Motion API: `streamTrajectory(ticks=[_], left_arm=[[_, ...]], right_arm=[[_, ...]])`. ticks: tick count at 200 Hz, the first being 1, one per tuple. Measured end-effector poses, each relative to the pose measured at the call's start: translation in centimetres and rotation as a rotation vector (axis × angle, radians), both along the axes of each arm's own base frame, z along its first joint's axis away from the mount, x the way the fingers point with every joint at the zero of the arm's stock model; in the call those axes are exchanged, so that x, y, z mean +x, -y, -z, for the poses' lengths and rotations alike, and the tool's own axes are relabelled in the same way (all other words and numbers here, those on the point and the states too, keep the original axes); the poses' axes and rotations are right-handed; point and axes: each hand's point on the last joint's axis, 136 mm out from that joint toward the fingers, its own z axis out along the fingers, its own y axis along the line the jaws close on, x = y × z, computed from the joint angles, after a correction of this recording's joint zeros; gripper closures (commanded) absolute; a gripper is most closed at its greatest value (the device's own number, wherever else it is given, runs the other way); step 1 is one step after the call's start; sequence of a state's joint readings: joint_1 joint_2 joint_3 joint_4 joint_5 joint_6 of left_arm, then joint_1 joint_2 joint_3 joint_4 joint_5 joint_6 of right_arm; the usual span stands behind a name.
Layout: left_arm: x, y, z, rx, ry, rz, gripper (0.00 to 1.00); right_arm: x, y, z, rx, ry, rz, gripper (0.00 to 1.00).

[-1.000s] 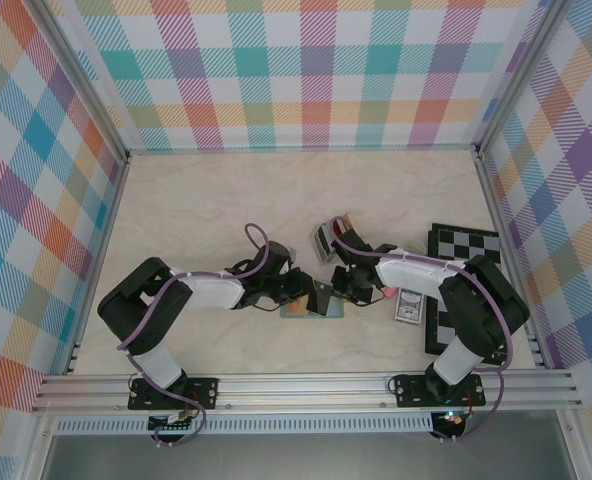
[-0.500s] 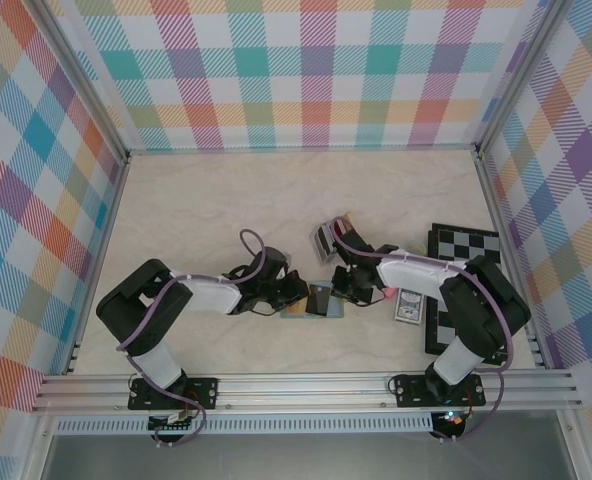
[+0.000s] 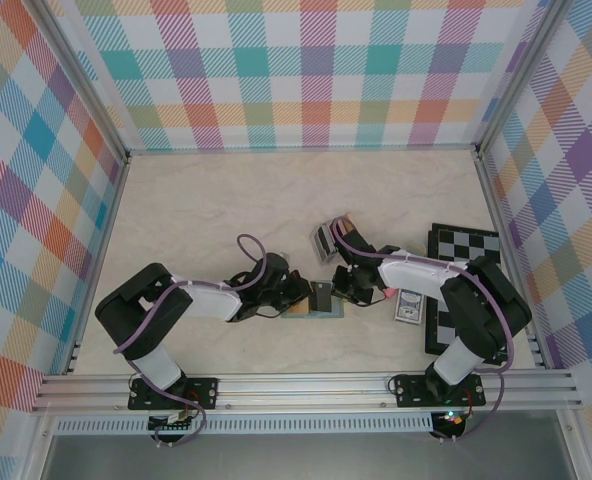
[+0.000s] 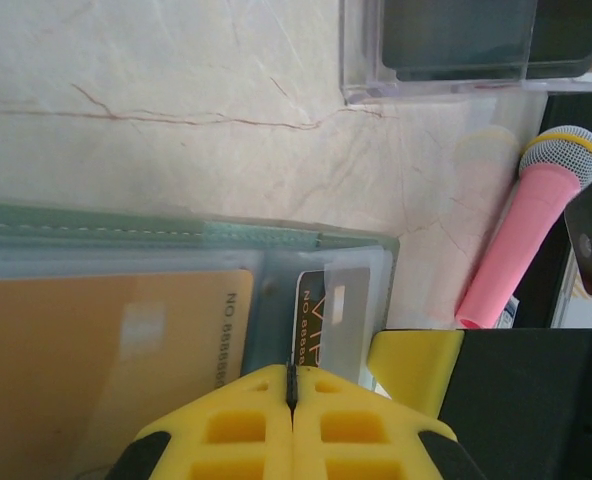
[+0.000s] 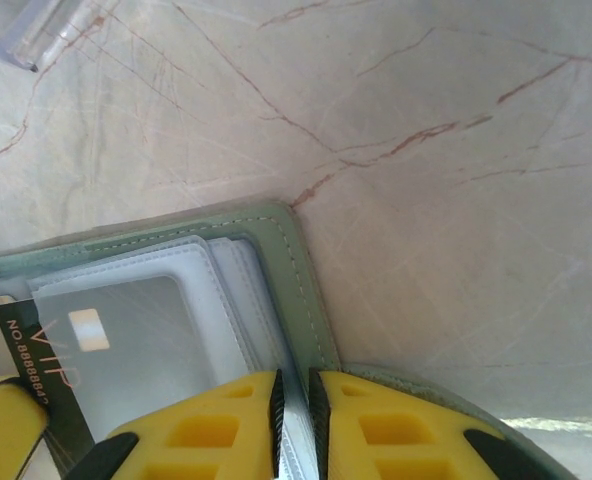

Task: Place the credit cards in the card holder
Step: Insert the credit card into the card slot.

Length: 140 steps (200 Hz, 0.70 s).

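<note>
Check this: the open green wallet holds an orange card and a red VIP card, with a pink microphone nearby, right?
Not quite. The VIP card is black, not red; the left wrist view shows it. The green wallet, orange card and pink microphone are as you said.

Marbled bench [image 3: 206,210]: clear card rack [image 3: 326,240] near centre, toward 1 o'clock. Chessboard [image 3: 464,244] at 3 o'clock by the right rail. Playing-card box [image 3: 409,307] at 4 o'clock, just beside the board's left edge. Pink toy microphone [image 3: 386,293] just left of the box. Plaid walls [image 3: 316,70] around.
</note>
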State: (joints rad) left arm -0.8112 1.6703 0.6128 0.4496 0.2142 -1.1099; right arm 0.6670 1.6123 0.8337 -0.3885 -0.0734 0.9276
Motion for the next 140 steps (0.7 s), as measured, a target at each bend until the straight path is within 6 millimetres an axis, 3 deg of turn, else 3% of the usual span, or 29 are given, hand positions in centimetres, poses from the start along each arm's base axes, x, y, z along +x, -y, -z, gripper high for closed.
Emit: streamTrajectory(ticks=[118, 140], left_arm=[[0.1, 1.2, 0.9, -0.035, -0.034, -0.029, 0.96], [0.2, 1.2, 0.9, -0.039, -0.037, -0.033, 0.88]], right_arm=[[0.0, 0.1, 0.0, 0.034, 0.003, 0.019, 0.79], [0.0, 0.1, -0.1, 0.038, 0.007, 0.023, 0.76]])
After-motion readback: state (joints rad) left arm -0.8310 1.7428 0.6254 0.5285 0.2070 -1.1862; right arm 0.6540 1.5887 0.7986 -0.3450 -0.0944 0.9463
